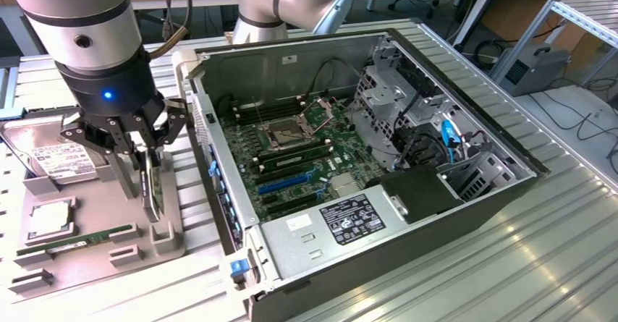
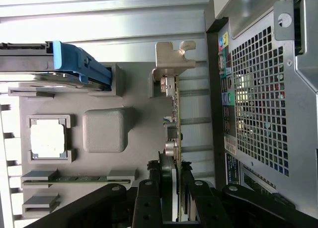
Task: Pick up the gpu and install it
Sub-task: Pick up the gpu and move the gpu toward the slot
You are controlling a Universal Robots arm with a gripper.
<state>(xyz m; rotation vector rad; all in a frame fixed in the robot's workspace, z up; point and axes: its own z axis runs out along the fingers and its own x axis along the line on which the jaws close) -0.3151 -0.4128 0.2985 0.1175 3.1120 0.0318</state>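
Note:
The gpu hangs on edge above the grey parts tray, a thin dark card with a silvery bracket at its far end. My gripper holds it from above, one finger on each face. In the wrist view the gpu runs straight out from between the black fingers of the gripper, which press against its fan side and its board side. The card's lower edge is up clear of the tray's holder.
The open computer case lies to the exterior view's right of the tray, motherboard facing up with a blue slot. On the tray lie a hard drive, a processor and a green memory stick.

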